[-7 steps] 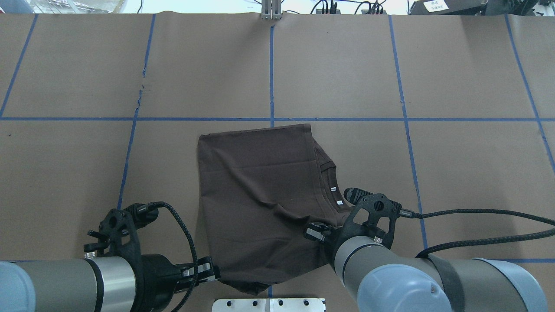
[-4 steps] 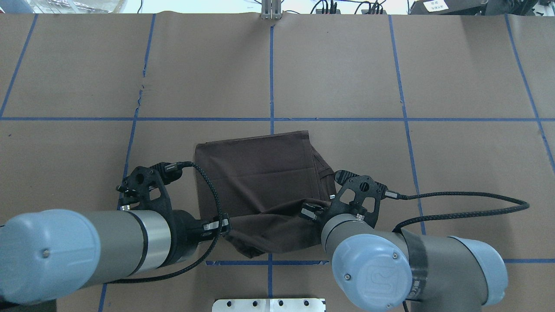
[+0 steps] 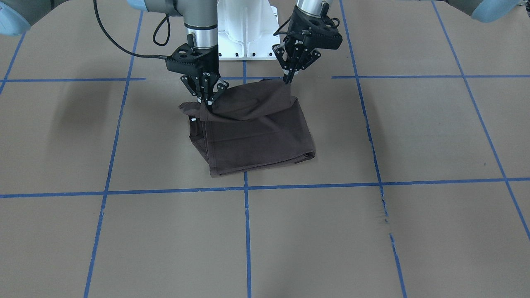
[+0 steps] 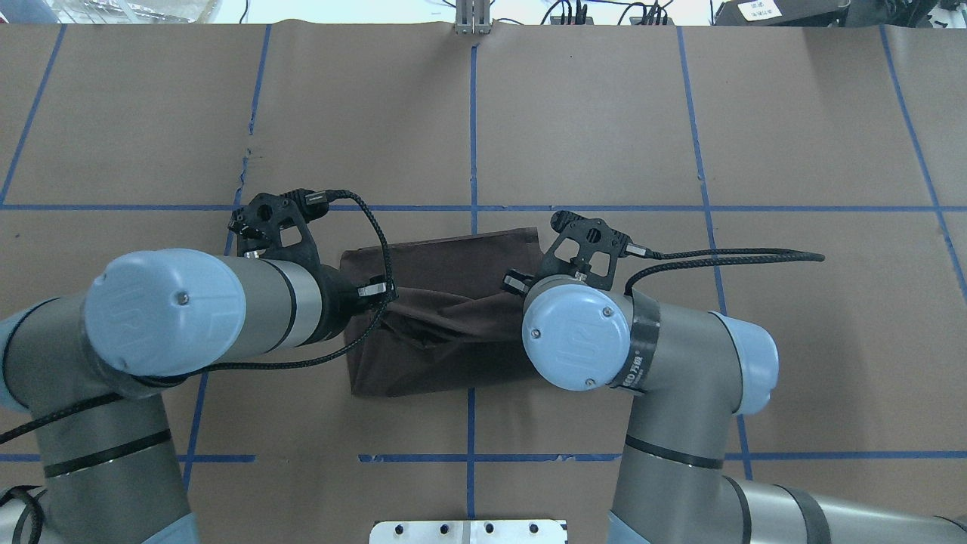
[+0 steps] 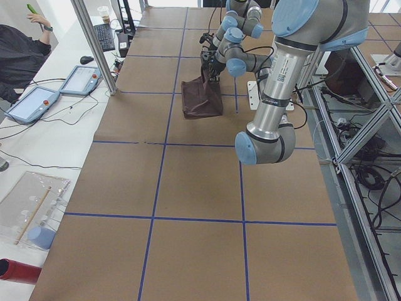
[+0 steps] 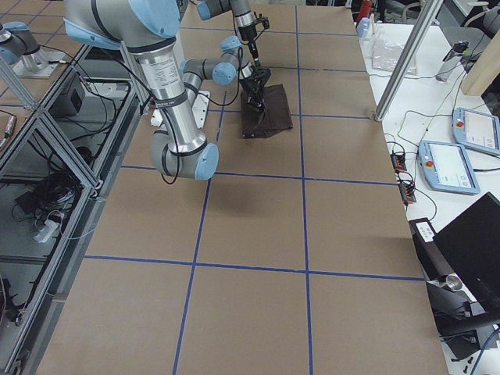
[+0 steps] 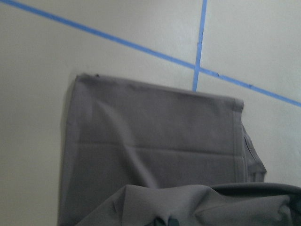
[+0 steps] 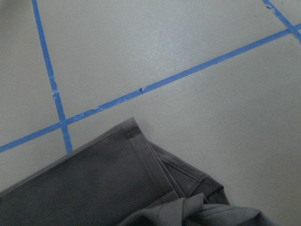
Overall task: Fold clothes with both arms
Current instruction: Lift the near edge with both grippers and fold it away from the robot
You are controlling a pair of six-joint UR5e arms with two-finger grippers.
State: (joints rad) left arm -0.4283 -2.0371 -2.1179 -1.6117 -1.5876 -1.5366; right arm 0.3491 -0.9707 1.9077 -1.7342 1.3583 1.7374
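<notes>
The brown T-shirt lies folded into a rough rectangle near the middle of the counter, and both hands have hold of it. Seen from across the counter, its edge at 12 o'clock, the side towards the white base, is raised off the layers below and sags in a slack fold between the two hands. The left hand has its fingers pressed together on the cloth at the shirt's 1 o'clock corner. The right hand is pinched tight on the cloth at about 11 o'clock, with a small bunch of fabric poking out beside it.

The rest of the shirt lies flat. Its 6 o'clock edge stops just short of a blue tape line, and stacked hems show at the 5 o'clock corner.

From over the robot's shoulders, the left arm comes in from 8 o'clock and the right arm from 4 o'clock. Their wrists sit over the shirt's 9 and 3 o'clock edges and hide the fingertips.

A person in dark clothes sits beyond the counter's edge, at 10 o'clock in the view from the robot's left end.
</notes>
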